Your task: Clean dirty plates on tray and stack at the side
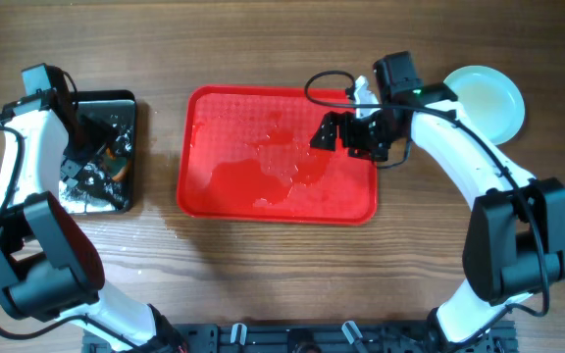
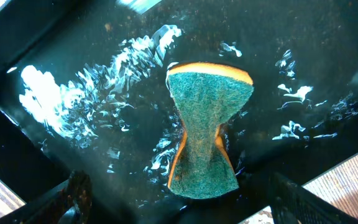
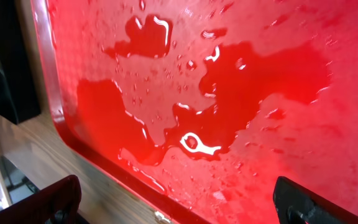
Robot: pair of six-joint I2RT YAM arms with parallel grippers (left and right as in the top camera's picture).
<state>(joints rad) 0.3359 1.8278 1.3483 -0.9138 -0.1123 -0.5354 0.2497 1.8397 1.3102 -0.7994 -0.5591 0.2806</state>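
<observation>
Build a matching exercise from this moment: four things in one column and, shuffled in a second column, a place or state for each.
Things
1. red rectangular plastic tray
2. green-and-orange scouring sponge
3. pale mint-white round plate
4. right gripper

Places or states
A. on the wooden table, right of the red tray
B. open, above the red tray
C. wet with puddles, no plate on it
D. lying in the glossy black plastic tray

Pairs: 1-C, 2-D, 3-A, 4-B
</observation>
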